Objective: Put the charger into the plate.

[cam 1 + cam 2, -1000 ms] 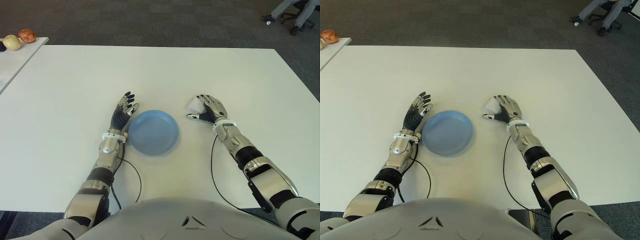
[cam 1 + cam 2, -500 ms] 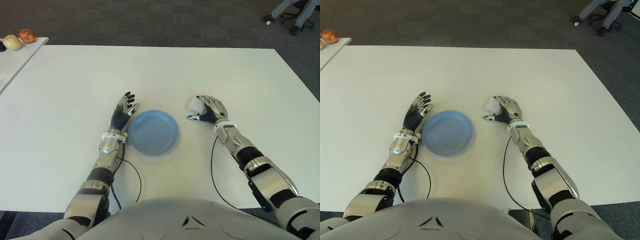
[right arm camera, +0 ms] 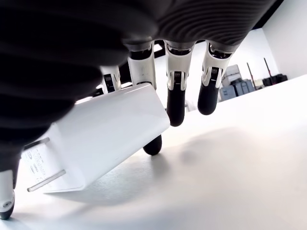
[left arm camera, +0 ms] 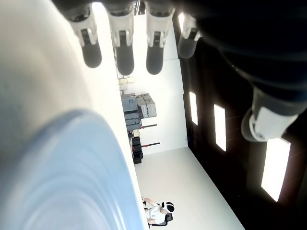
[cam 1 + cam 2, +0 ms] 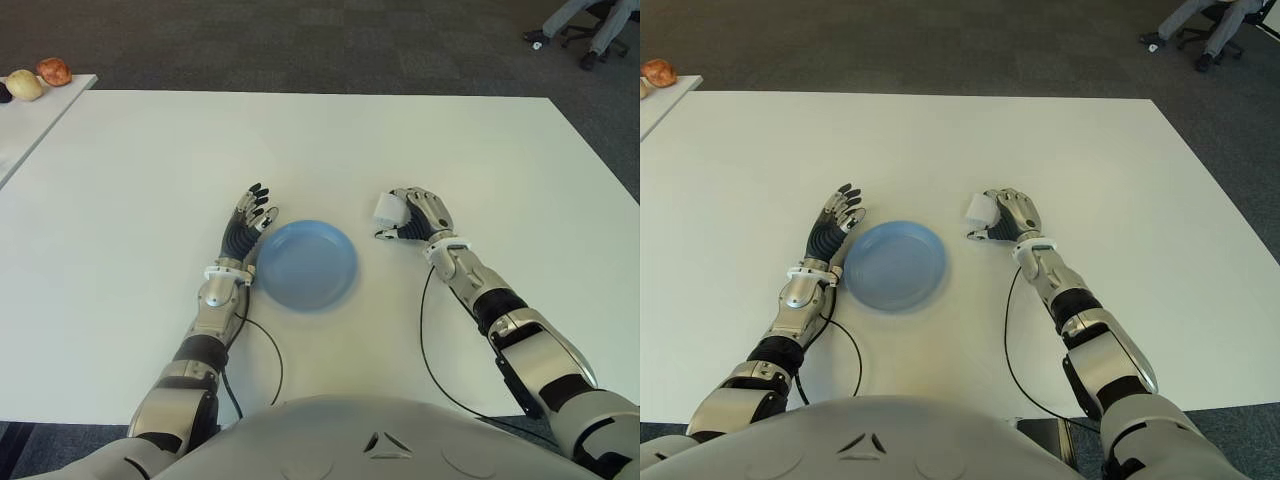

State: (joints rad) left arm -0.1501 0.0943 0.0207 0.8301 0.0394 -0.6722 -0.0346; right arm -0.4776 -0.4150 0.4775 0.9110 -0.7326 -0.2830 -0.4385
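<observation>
the white charger (image 5: 388, 209) sits in the right hand (image 5: 417, 218), pinched between the curled fingers (image 3: 175, 98) and the thumb, just to the right of the blue plate (image 5: 305, 264) on the white table (image 5: 140, 180). in the right wrist view the charger (image 3: 100, 139) is tilted, its two metal prongs pointing toward the thumb side, and a strip of shadow shows between its lower edge and the tabletop, so it seems lifted just clear of the surface, though the gap is slim. one fingertip presses the block's far face while two other fingers hang beside it without touching it.

the plate lies flat, with a bare stretch of table between its right rim and the charger. the left hand (image 5: 248, 222) shows at the plate's left rim, fingers straight and spread, holding nothing; its wrist view shows the fingertips (image 4: 125, 57) extended over the table with the plate's blue edge (image 4: 72, 167) close by.

a thin black cable (image 5: 424, 330) runs along the table by the right forearm, and another loops by the left arm. at the far left, a second table (image 5: 40, 105) carries a few round fruits (image 5: 40, 76). at the far right corner, on dark carpet, a person's legs and an office chair (image 5: 590, 25) show.
</observation>
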